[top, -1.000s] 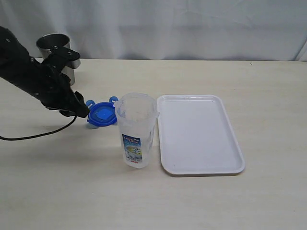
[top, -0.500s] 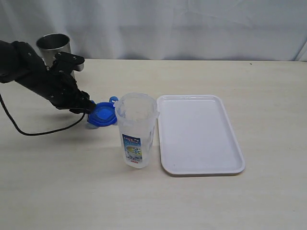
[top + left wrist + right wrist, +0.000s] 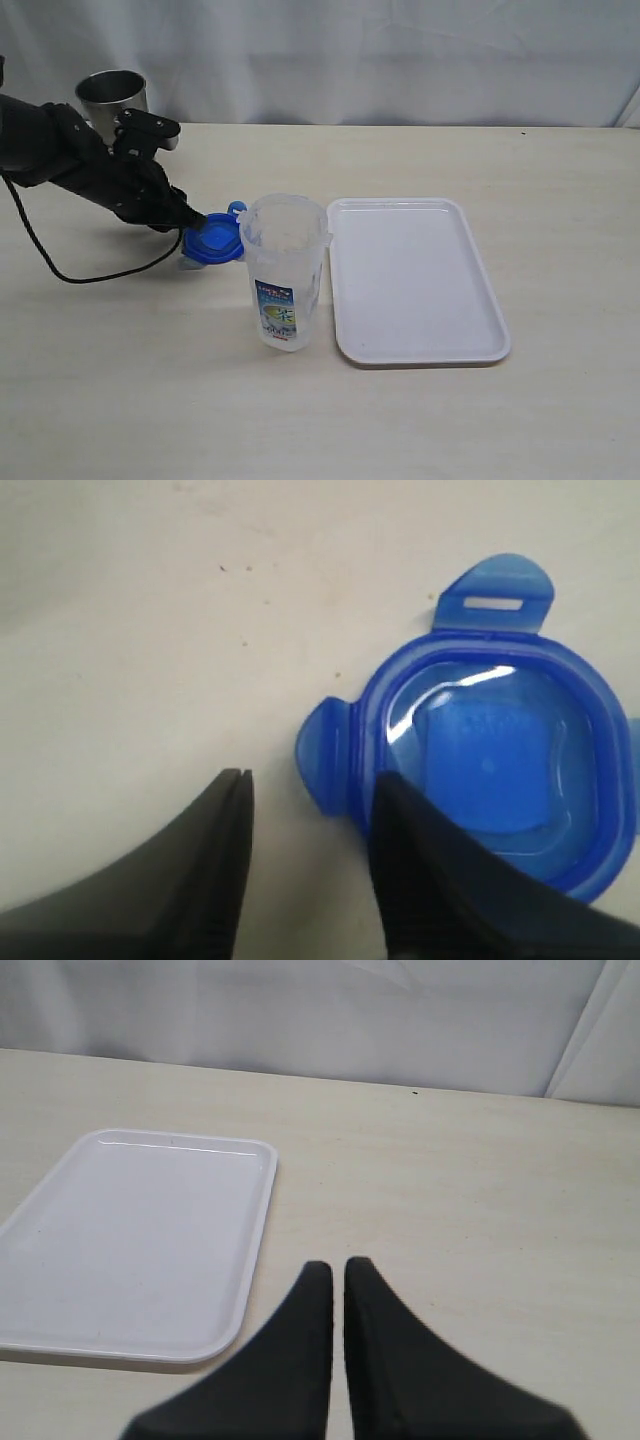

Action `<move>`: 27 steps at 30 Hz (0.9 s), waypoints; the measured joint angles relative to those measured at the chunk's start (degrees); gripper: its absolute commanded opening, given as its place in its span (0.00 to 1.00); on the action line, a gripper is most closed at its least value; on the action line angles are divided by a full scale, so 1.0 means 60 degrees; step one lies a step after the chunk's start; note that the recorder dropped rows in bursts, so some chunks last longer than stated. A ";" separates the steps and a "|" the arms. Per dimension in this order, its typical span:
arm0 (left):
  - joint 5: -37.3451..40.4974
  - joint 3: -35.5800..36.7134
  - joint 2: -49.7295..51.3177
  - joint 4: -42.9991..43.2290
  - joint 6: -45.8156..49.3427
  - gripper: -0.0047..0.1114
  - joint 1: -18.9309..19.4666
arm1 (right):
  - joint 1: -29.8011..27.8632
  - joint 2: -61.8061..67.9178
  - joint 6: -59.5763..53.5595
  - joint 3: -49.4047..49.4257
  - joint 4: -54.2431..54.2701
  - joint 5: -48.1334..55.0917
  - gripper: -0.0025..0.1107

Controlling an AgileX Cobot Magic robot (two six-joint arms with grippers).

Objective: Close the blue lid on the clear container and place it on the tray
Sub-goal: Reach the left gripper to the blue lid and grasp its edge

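Left jaws now at blue lid (image 3: 500, 760)

A lab setup: pale tabletop (image 3: 120, 400), white curtain (image 3: 400, 60) backdrop.

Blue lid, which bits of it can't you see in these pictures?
Exterior view: the left end effector covers one edge of the blue lid; its right edge is partly hidden behind the pitcher.
Left wrist view: a black finger covers part of the rim, and the picture's edge cuts off one side.
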 measured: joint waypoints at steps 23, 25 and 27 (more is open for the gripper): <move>0.0087 -0.0556 0.0777 -0.1764 0.1524 0.35 0.0000 | 0.0000 0.0000 0.0000 0.0000 0.0000 0.0000 0.06; 0.0414 -0.0619 0.0777 -0.1764 0.1543 0.35 0.0000 | 0.0000 0.0000 0.0000 0.0000 0.0000 0.0000 0.06; 0.0741 -0.0647 0.0777 -0.1764 0.1543 0.29 0.0000 | 0.0000 0.0000 0.0000 0.0000 0.0000 0.0000 0.06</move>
